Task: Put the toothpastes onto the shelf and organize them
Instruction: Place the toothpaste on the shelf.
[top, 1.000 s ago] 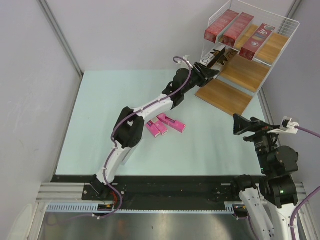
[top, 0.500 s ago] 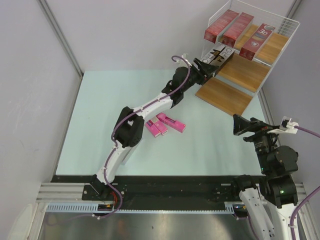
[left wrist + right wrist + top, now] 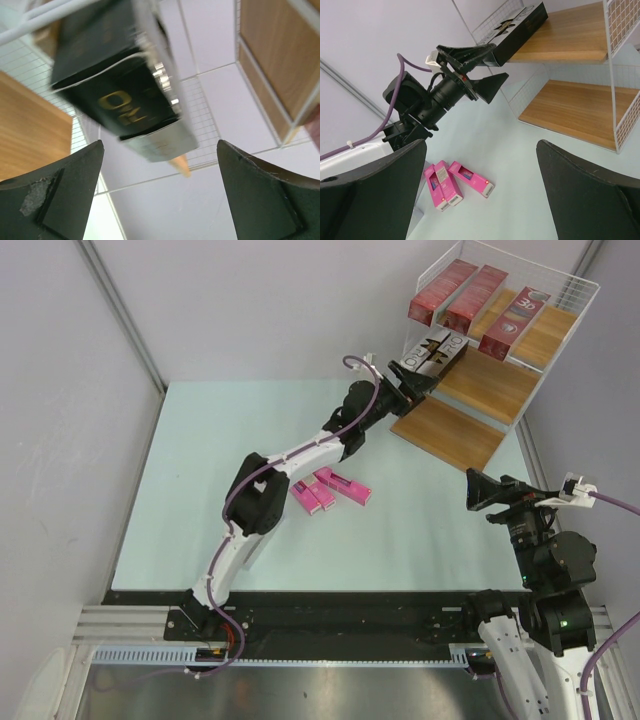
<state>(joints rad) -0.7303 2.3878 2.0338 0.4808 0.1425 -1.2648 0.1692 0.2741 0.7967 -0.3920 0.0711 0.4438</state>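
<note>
- Left of centre in the top view, three pink cartons point(image 3: 331, 490) lie flat on the pale green table point(image 3: 200, 490), touching one another, two parallel and one angled. They look light and stiff but crushable, with glossy faces that may slip. A gentle pinch across the narrow width near mid-length seems best.
- Just right of them, the left gripper point(image 3: 415, 378) reaches to the rack's front with its fingers spread wide and nothing held. The wrist view shows a carton end between the pads, apart from both.
- That silver-grey carton point(image 3: 127, 95), black-ended with gold lettering, lies on the middle board point(image 3: 560, 42) at its left side, its near end at the front edge. Whether another lies beside it I cannot tell.
- Upper right, three dark red cartons point(image 3: 476, 298) sit side by side on the top board of the shelf point(image 3: 580, 300).
- White wire sides and the board overhead leave little room, so entry probably has to come from the open front.
- Lower right, the right gripper point(image 3: 481, 142) hangs wide open and empty, well apart from everything.
</note>
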